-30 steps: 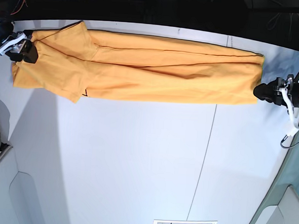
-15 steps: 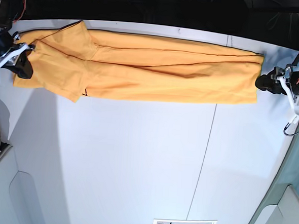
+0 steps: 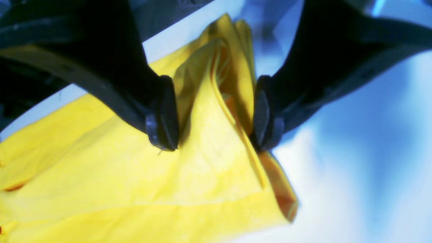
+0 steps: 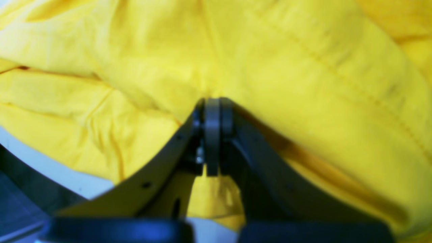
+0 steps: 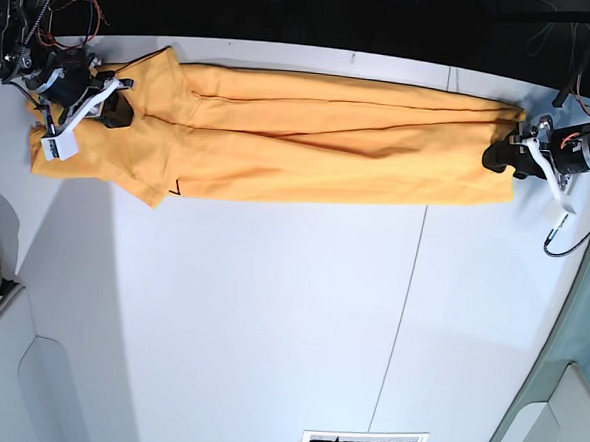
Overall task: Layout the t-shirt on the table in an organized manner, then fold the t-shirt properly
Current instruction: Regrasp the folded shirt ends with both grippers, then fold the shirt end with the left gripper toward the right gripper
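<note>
Both claws shifted in over the t-shirt on desk: right claw now clenched on sleeve-end cloth, left claw spread wide astride hem fold, so next fold's abt to start.

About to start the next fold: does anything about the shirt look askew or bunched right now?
Yes. At the left gripper, the t-shirt's end edge stands up in a ridge between the open jaws instead of lying flat. At the other end a sleeve sticks out past the long lower edge. The right gripper is shut on the t-shirt.
</note>
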